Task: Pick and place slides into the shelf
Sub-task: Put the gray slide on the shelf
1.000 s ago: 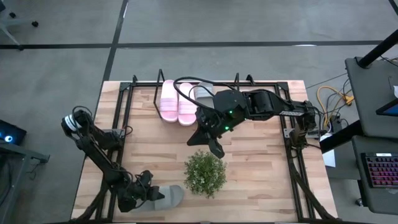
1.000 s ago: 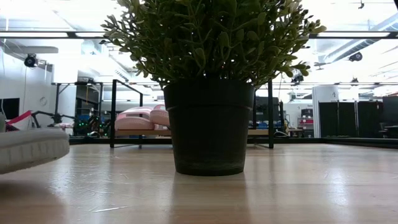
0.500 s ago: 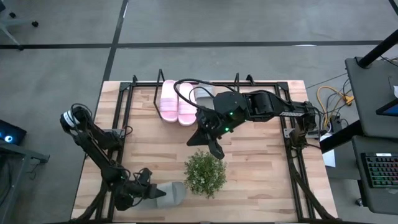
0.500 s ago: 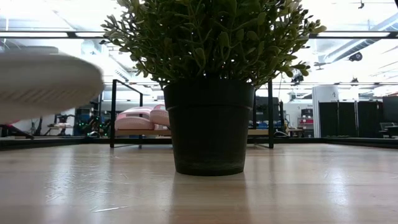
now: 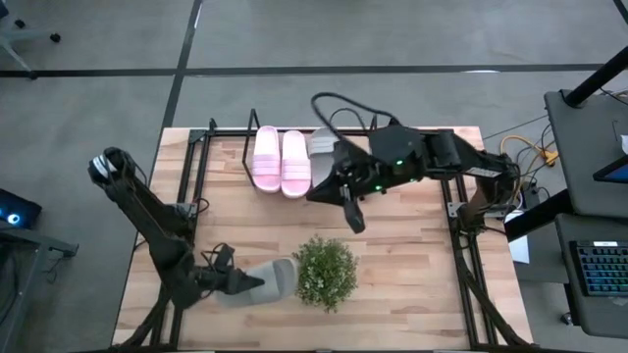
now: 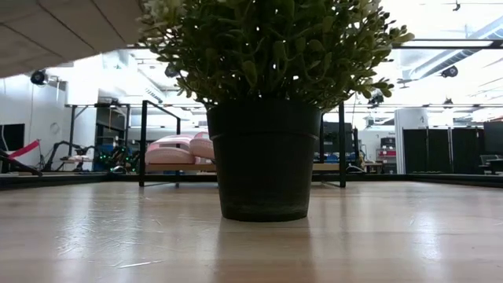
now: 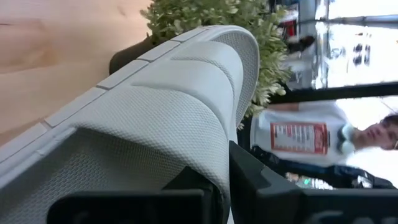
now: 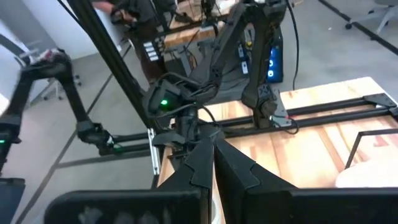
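The left pincer [image 5: 238, 284] sits low over the near part of the surface [image 5: 235, 226], its fingers clamped on the strap of a grey slide [image 5: 263, 284], which stretches from the pincer toward the plant [image 5: 325, 273] so that its toe end lies just beside the leaves. In the left wrist view the grey slide [image 7: 155, 118] fills most of the picture, its textured strap rising straight out from between the dark fingers [image 7: 249, 180], with the plant [image 7: 249, 25] close behind it. In the low view a pale underside, most likely the slide's sole [image 6: 55, 31], shows high in the corner, clear of the surface, while the plant's dark pot [image 6: 264, 161] stands in the middle. At the far side, two pink slides [image 5: 281, 160] lie side by side on the shelf [image 5: 211, 147], and another grey slide [image 5: 322, 147] lies just beside them, partly covered by the right arm. The right pincer [image 5: 354, 218] hangs over the middle of the surface, between the shelf and the plant, its fingers pressed together with nothing between them. In the right wrist view those closed fingers [image 8: 205, 168] point toward the left arm's base [image 8: 180, 106] at the surface's edge.
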